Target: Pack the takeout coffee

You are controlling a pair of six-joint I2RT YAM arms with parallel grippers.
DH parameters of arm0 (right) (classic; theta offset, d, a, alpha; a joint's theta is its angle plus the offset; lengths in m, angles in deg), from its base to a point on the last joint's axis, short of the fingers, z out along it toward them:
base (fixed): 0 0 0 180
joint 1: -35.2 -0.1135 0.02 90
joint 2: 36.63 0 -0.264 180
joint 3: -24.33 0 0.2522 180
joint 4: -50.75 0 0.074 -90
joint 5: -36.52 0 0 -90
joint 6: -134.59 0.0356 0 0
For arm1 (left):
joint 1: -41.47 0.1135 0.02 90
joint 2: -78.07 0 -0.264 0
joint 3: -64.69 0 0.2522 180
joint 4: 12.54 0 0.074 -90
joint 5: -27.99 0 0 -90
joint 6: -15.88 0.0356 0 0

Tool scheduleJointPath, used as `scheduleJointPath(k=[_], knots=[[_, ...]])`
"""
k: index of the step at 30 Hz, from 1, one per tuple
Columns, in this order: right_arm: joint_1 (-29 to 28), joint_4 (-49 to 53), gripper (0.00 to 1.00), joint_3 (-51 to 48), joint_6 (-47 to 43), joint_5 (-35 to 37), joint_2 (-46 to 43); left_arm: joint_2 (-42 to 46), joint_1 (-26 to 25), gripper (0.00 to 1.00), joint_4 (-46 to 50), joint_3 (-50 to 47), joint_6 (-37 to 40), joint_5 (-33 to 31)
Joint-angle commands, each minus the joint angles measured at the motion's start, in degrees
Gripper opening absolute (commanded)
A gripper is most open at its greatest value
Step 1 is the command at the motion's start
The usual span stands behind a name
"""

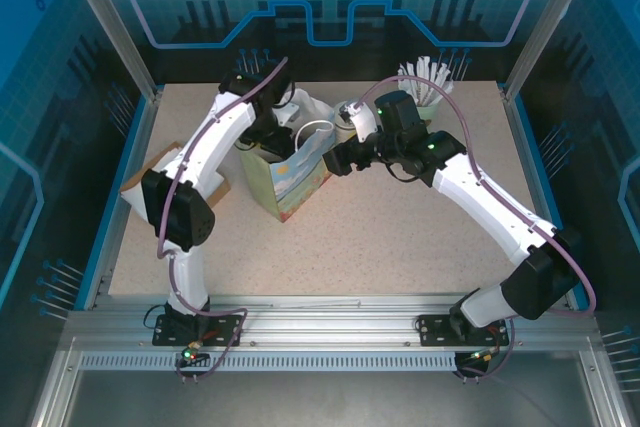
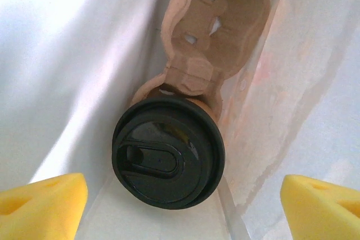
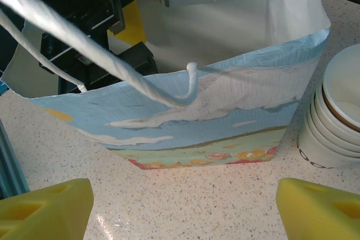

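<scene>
Inside the paper bag (image 2: 62, 71), its white walls close on both sides, the takeout coffee (image 2: 167, 153) sits in a cardboard carrier (image 2: 216, 26), centred beyond the left jaws, which stand apart and clear of it, its cup hidden under the lid, while the right jaws, likewise apart, face the bag's outside.

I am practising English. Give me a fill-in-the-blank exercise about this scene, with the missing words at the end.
1. The takeout coffee has a ____ lid.
2. It sits in a cardboard cup carrier inside the paper ____.
3. The jaws of the left gripper over it stand ____.
4. The stacked paper cups on the table are ____.
Missing words: black; bag; open; white.
</scene>
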State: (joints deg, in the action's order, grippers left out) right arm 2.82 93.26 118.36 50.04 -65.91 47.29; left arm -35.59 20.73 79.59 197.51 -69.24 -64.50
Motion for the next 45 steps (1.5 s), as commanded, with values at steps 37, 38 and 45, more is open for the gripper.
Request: scheduleJointPath(k=[37,38,45], knots=[[-1.5,1.2,0.86,2.1,-0.7,-0.1,0.2,5.1,1.2,0.82,0.2,16.6,-1.7,1.7],[-1.5,1.3,0.86,2.2,-0.7,-0.1,0.3,5.2,1.2,0.82,-0.1,17.3,-1.8,2.0],[-1.7,1.5,0.86,2.2,-0.6,0.4,-0.4,8.3,1.2,0.8,-4.7,18.5,-3.2,2.9]])
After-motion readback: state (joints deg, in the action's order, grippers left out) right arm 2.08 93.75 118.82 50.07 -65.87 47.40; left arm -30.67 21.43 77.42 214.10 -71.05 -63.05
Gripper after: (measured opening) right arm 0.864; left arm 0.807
